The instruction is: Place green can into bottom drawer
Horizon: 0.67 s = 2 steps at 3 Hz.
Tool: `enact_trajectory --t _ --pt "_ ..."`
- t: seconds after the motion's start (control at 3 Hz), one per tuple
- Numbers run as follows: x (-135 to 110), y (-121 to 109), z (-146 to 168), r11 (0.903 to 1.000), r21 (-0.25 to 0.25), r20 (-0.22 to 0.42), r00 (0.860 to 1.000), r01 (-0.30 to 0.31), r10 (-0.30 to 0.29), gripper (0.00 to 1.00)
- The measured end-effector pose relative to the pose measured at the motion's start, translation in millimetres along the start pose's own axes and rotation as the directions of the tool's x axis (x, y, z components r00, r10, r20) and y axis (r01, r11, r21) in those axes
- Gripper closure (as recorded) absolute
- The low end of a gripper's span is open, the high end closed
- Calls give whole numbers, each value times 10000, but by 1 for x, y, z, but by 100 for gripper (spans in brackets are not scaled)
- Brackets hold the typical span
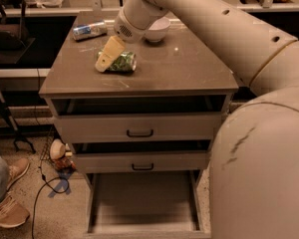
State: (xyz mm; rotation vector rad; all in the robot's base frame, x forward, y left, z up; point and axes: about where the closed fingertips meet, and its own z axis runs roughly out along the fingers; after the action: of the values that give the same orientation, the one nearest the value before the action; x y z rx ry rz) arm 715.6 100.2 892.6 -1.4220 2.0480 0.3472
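Note:
The green can lies on its side on the cabinet top, left of centre. My gripper reaches down from the big pale arm and sits at the can's left end, touching or just over it, hiding part of it. The bottom drawer is pulled out at the foot of the cabinet; its flat floor shows nothing on it.
A silver-and-blue can lies at the back left of the top, and a white bowl stands behind my wrist. Two upper drawers with black handles are slightly ajar. A person's leg and shoe and a cable are on the floor at left.

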Motion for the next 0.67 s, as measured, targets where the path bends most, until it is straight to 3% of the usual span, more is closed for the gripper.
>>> enact_trajectory --t 0.67 --pt "5 -3 31 10000 -5 -743 9972 74 -74 0"
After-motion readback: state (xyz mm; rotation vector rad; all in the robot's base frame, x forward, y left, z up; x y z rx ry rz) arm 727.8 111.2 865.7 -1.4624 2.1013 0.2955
